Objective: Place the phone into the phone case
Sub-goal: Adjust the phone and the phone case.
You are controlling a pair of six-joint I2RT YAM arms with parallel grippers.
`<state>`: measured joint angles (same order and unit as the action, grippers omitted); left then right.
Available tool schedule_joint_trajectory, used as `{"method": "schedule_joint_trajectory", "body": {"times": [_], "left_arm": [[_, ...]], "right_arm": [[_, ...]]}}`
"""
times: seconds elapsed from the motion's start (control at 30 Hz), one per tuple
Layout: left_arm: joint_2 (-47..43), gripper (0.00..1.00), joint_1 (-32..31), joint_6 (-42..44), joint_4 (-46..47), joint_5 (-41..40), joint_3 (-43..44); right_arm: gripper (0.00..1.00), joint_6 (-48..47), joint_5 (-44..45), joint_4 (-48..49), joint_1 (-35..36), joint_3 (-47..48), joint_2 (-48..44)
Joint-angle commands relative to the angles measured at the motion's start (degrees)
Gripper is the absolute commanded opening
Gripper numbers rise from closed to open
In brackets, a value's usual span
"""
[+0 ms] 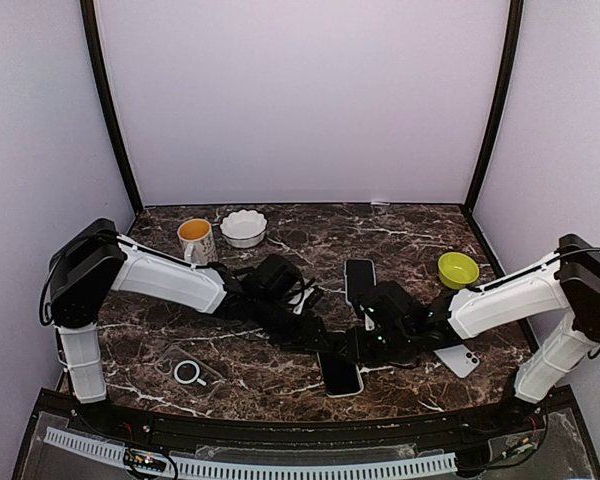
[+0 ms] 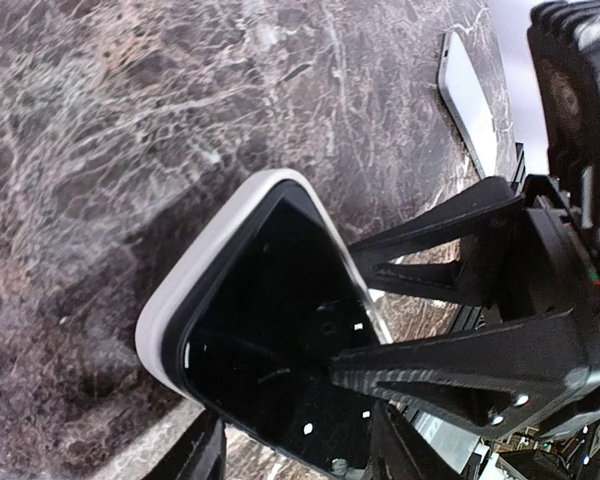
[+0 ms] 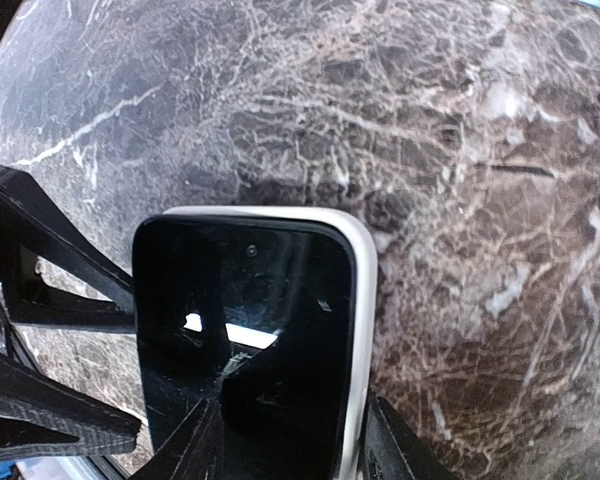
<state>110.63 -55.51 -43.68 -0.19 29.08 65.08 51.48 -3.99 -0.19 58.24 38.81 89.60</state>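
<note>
The phone (image 1: 341, 378) has a black screen and a pale rim and sits screen-up just in front of where both arms meet. My left gripper (image 1: 325, 347) and right gripper (image 1: 364, 346) both close on its far end. In the left wrist view the phone (image 2: 260, 330) lies between my left gripper's (image 2: 300, 456) fingers, with the right gripper's black fingers (image 2: 450, 365) reaching over it. In the right wrist view the phone (image 3: 250, 320) fills the gap of my right gripper (image 3: 290, 450). A clear phone case (image 1: 188, 372) with a white ring lies apart at the front left.
A second black-screened phone (image 1: 359, 278) lies behind the grippers. A white phone-shaped slab (image 1: 458, 359) rests by the right arm. At the back stand an orange-lined mug (image 1: 195, 240), a white bowl (image 1: 244, 228) and a green bowl (image 1: 458, 269) on the marble table (image 1: 280, 385).
</note>
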Motion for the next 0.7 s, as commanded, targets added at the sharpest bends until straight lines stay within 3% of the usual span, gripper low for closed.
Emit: {"method": "schedule_joint_trajectory", "body": {"times": [0.0, 0.23, 0.47, 0.67], "left_arm": [[-0.6, 0.49, -1.5, 1.7, 4.9, 3.7, 3.2], [-0.4, 0.54, -1.3, 2.3, 5.5, 3.4, 3.1], [0.1, 0.56, 0.6, -1.8, 7.5, 4.4, -0.4], [-6.5, 0.59, 2.0, -3.9, 10.8, -0.8, -7.0]], "right_arm": [[0.48, 1.7, -0.9, 2.2, 2.4, 2.7, -1.9], [0.5, 1.6, -0.8, 2.4, 2.5, 2.7, -2.3], [0.58, -2.8, 8.0, -12.5, 2.7, 7.9, -1.3], [0.66, -2.8, 12.9, -18.6, 4.4, 10.8, -0.8]]}}
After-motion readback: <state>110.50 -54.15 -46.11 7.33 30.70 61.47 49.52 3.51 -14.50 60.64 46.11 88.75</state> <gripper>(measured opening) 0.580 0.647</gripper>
